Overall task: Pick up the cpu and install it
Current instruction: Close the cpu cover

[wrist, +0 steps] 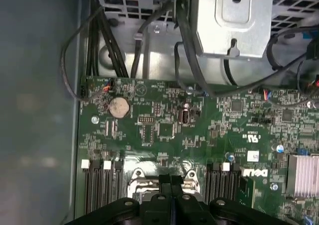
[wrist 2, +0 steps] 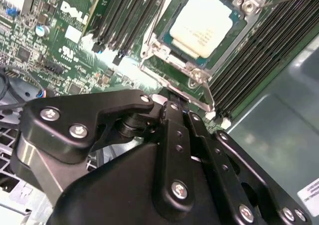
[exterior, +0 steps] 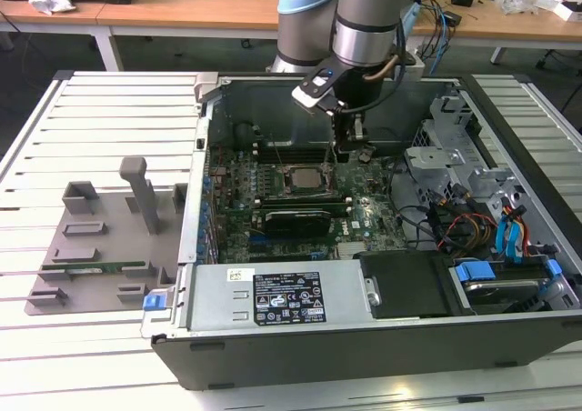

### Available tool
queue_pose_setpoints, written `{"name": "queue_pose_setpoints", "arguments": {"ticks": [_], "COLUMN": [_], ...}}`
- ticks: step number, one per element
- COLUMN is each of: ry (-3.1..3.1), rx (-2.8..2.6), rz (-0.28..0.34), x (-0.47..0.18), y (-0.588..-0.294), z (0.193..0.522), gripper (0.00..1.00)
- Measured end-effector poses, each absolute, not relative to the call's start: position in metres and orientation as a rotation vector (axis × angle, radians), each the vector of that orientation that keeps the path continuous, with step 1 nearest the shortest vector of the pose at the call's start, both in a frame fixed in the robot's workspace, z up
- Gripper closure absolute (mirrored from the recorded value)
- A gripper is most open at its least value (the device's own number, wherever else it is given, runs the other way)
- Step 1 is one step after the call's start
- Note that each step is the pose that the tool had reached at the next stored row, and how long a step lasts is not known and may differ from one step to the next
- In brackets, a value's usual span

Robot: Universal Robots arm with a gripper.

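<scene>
Silver-grey cpu [wrist 2: 197,26] lies seated inside socket frame [wrist 2: 238,42], judged already placed; gripper [wrist: 172,182] just beside socket frame, jaws clenched, grasping nothing.

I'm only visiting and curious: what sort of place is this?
Probably a robotics lab or workshop. A robot arm reaches into an opened computer case lying on a slatted metal table, and cluttered wooden desks stand behind.
</scene>
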State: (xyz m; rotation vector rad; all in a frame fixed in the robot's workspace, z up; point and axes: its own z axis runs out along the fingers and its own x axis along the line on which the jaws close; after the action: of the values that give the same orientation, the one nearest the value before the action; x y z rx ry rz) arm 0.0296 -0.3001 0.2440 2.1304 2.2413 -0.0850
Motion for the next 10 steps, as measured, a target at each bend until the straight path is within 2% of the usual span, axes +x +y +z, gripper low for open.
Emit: {"name": "queue_pose_setpoints", "arguments": {"ticks": [10], "ry": [2.241], "rx": [2.130], "rz": [-0.085], "x": [0.018], "y": [-0.300], "z": [0.239], "gripper": [0.89]}}
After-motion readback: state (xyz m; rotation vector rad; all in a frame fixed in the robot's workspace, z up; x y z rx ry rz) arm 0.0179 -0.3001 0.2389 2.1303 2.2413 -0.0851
